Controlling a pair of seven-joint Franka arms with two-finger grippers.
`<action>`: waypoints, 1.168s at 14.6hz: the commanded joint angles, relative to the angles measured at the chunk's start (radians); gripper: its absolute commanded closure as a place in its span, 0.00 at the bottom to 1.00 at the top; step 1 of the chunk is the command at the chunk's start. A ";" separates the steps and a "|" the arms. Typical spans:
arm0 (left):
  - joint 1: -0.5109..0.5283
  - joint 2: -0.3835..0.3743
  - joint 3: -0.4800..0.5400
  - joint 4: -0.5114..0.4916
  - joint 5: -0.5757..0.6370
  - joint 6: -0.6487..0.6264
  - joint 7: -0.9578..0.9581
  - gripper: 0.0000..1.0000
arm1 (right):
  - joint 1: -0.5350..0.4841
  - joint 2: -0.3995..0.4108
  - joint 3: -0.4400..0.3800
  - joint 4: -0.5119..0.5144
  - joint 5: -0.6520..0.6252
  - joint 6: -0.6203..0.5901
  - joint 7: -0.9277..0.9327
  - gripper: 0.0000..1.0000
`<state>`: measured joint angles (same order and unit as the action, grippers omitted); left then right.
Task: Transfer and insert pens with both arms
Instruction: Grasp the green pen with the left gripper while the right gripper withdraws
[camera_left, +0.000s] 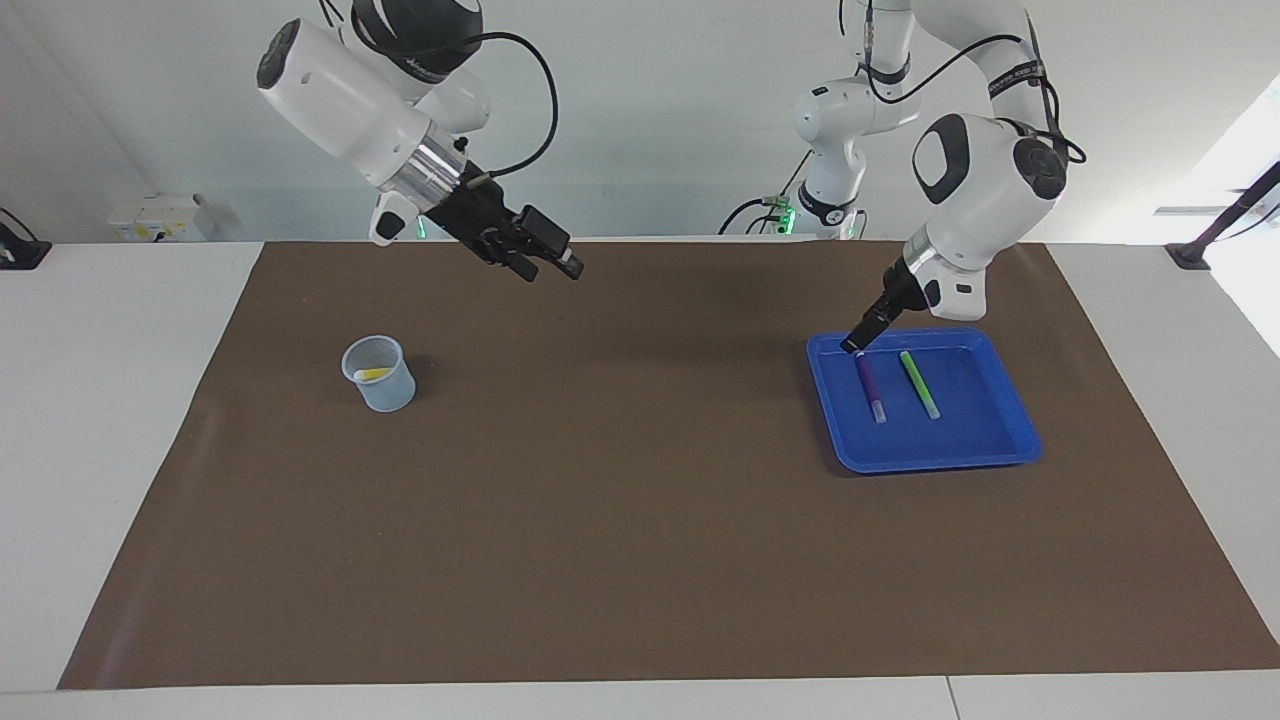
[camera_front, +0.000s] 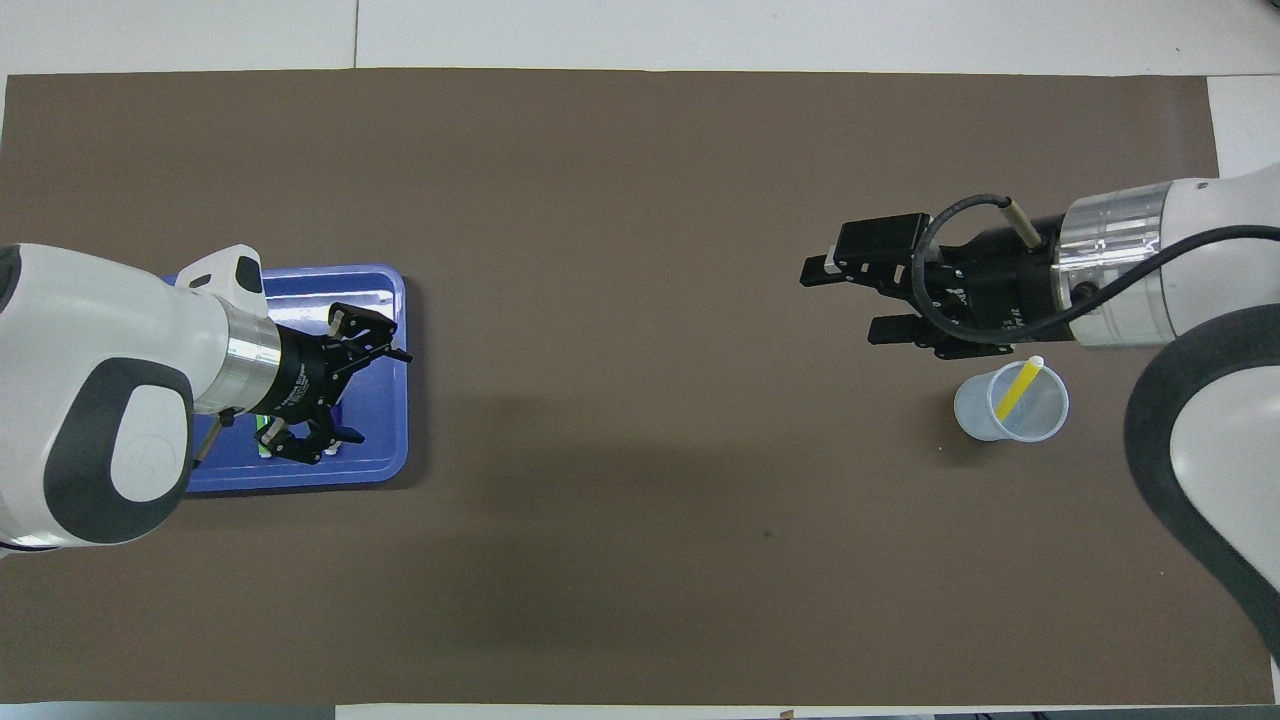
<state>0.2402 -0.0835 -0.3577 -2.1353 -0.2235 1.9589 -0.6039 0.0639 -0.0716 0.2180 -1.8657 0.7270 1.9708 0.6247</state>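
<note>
Reaching into the blue tray (camera_left: 1000, 450), the left gripper (camera_left: 858, 343) hangs open-jawed over the purple pen (camera_left: 870, 386) beside the green pen (camera_left: 919, 384) — next, descend and close — while the right gripper (camera_left: 548, 256), open and empty, moves above the mat; the yellow pen (camera_left: 373, 374) sits in the cup (camera_left: 385, 390)

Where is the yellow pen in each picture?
Facing view: yellow pen lies inside the clear cup, toward the right arm's end of the table.
Overhead view: yellow pen leans in the same cup.
Shared landmark: the blue tray.
</note>
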 joint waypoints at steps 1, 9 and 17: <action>0.060 0.033 -0.001 -0.005 0.122 0.009 0.299 0.00 | 0.016 -0.034 0.004 -0.068 0.090 0.087 0.032 0.00; 0.139 0.128 -0.003 -0.081 0.306 0.253 0.728 0.08 | 0.016 -0.033 0.006 -0.076 0.140 0.157 0.036 0.00; 0.142 0.171 -0.001 -0.167 0.306 0.387 0.722 0.26 | 0.039 -0.031 0.009 -0.076 0.141 0.178 0.036 0.00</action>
<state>0.3727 0.0802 -0.3562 -2.2881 0.0622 2.3147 0.1139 0.1039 -0.0815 0.2229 -1.9149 0.8443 2.1263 0.6545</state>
